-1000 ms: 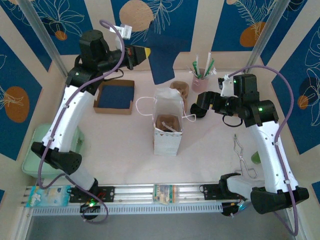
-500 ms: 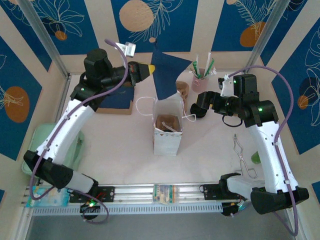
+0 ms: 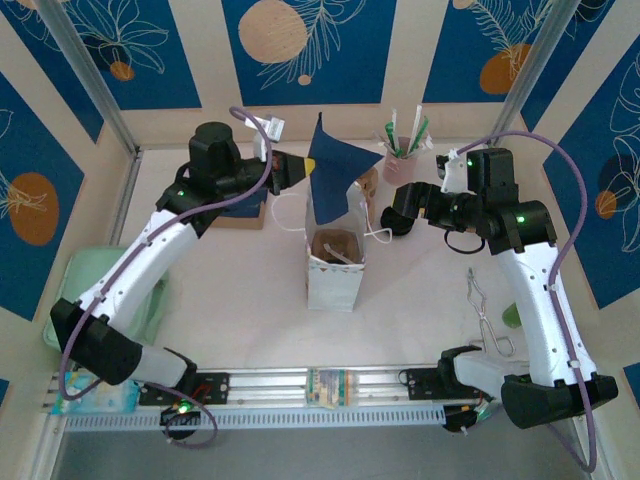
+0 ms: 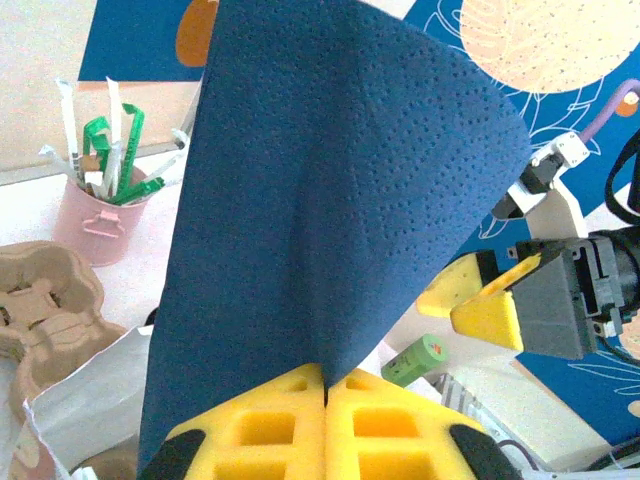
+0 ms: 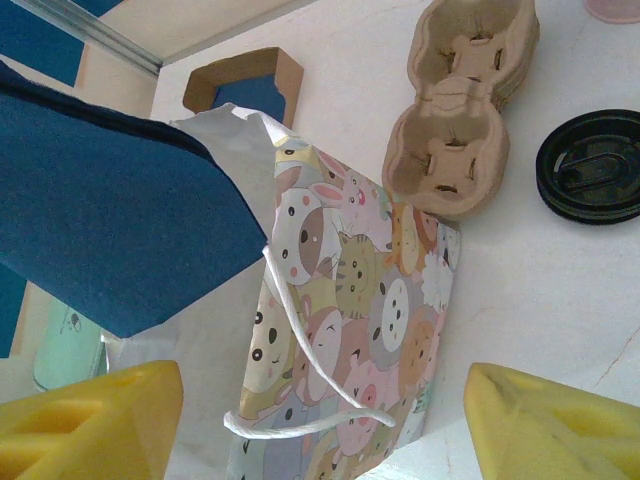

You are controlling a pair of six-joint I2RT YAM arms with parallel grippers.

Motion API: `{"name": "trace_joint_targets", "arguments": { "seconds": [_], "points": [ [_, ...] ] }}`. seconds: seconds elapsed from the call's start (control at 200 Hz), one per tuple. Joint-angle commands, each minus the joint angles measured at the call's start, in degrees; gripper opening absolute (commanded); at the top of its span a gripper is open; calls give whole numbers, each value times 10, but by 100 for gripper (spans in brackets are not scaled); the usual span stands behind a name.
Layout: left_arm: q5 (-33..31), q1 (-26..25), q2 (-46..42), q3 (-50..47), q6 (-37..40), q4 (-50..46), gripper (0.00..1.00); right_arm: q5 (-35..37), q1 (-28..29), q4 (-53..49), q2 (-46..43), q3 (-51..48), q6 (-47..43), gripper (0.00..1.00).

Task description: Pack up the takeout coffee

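Left hand [image 4: 325, 385]: pinched shut on blue napkin [image 4: 330, 200] corner, hanging it above paper bag [image 3: 335, 270] mouth, apparently for dropping in. Right hand [image 5: 320, 420]: agape beside bag, likely to steady it.

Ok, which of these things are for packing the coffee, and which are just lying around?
For the job: bag; napkin, pinched in the left claw; right claw, open by the bag.
Lying about: pink cup; cup trays; black lids; tongs; napkin box.
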Motion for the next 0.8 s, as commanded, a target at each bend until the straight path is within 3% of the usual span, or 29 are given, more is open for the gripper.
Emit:
{"name": "trace_joint_targets", "arguments": {
  "seconds": [0.0,0.79],
  "points": [
    [-15,-7,-19,-9,20,8,2,-18,0,8,-4,-6,9,75],
    [-81,-40,9,-39,51,23,1,-15,6,9,5,4,9,74]
  ]
}}
